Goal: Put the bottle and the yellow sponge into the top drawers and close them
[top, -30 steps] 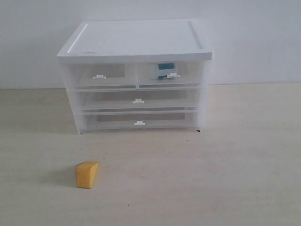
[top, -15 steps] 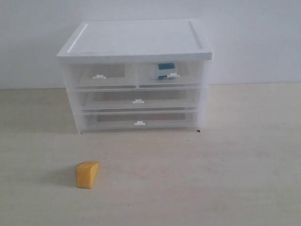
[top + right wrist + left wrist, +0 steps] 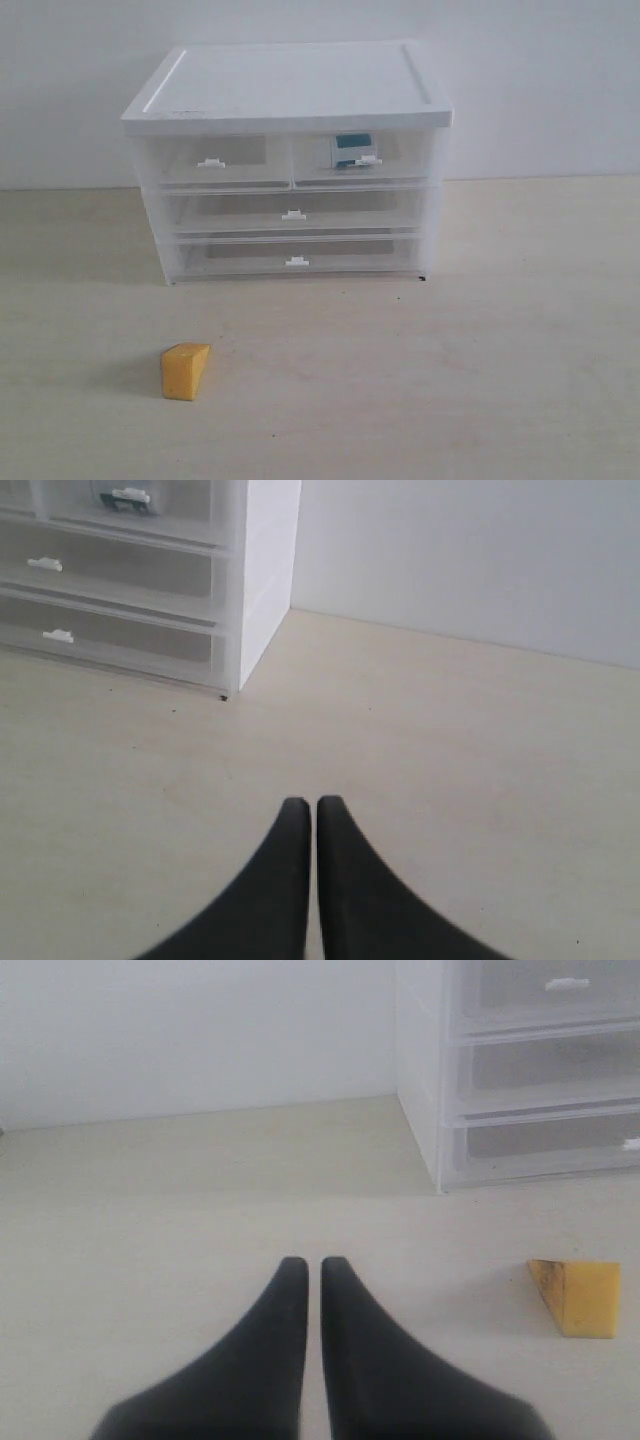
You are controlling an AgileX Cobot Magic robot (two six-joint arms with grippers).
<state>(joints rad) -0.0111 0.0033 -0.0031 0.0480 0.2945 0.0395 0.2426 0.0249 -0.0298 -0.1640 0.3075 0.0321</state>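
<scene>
Bottle [image 3: 351, 150] inside rt one of top drawers [image 3: 250, 165], both pushed in flush w/ cabinet [image 3: 290, 85] front. Yellow sponge [image 3: 186, 371] on table [image 3: 500, 350], well apart from cabinet, out front of its left end. Left gripper [image 3: 305, 1265] well above table, fingers nearly touching, holding nothing, sponge well away to its right. Right gripper [image 3: 302, 805] likewise closed up, empty, well above table, well out from cabinet.

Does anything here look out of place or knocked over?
Only the yellow sponge, lying alone on the table in front of the cabinet. The bottle sits inside the closed top right drawer; nothing looks spilled or damaged.
</scene>
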